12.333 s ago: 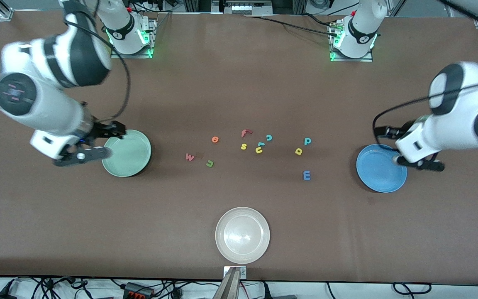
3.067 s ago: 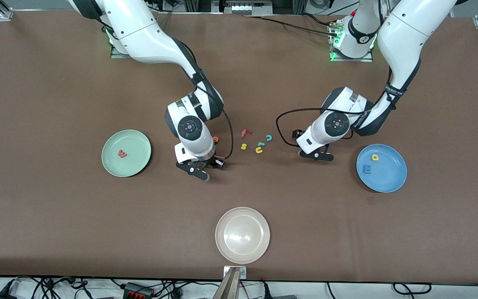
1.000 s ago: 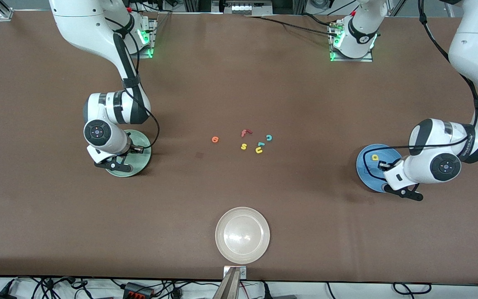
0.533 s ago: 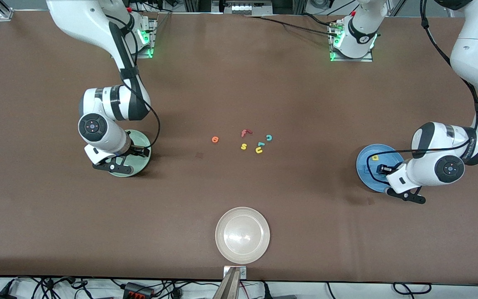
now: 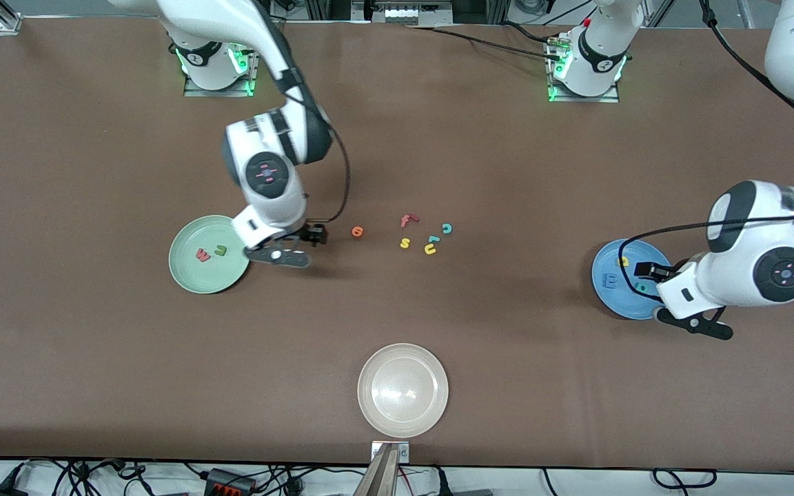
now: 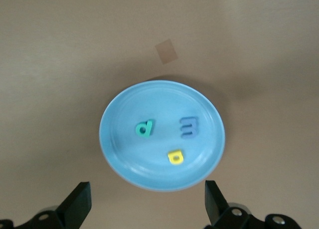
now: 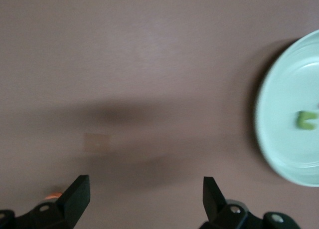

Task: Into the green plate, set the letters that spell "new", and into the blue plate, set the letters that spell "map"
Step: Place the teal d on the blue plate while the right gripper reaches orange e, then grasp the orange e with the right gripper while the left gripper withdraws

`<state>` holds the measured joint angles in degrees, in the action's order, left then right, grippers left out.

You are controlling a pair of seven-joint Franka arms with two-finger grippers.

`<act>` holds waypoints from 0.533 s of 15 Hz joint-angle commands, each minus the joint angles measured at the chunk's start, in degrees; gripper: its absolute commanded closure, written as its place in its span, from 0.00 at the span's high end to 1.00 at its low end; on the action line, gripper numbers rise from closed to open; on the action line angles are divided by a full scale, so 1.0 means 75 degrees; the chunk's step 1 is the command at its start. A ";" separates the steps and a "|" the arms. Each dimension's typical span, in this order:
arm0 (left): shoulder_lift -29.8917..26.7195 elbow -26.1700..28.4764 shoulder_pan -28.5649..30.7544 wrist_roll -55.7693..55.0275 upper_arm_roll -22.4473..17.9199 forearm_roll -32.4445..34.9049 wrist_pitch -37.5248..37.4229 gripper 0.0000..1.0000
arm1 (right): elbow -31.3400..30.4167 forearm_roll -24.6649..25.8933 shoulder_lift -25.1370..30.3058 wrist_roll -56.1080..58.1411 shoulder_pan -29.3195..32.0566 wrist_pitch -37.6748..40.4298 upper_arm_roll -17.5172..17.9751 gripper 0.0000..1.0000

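The blue plate [image 6: 162, 134] toward the left arm's end of the table is seen to hold all three of its letters: the blue m [image 6: 189, 127], the yellow a [image 6: 175, 157] and the teal p [image 6: 145, 128], lying flat and apart from one another. That word can be judged finished. In the green plate [image 5: 190, 272], toward the right arm's end, the pinkish-red w [image 5: 202, 255] and the dark green n [image 5: 220, 251] are found side by side. The orange e [image 5: 357, 231] is left on the bare table, nearest the green plate among the loose letters, so one letter is judged outstanding.

The left gripper [image 6: 147, 204] is held over the blue plate's edge with its jaws spread wide and nothing between them. The right gripper [image 5: 285, 249] is placed over the table between the green plate and the orange e, likewise wide open and empty.

The letters are shown as tiny, thin foam shapes, small against the broad round plates.
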<state>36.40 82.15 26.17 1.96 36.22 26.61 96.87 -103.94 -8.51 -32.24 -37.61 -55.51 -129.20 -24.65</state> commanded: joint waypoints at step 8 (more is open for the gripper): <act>-0.0938 -0.0910 0.0015 0.0114 0.0116 -0.0700 -0.1208 1.00 | 0.0957 -0.1925 -0.1208 -0.1864 -0.0555 -0.0726 0.0264 0.98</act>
<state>32.65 74.99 26.25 1.96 37.63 23.65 89.81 -98.75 -21.87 -39.03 -48.57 -58.27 -134.20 -22.38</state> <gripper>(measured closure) 0.000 0.009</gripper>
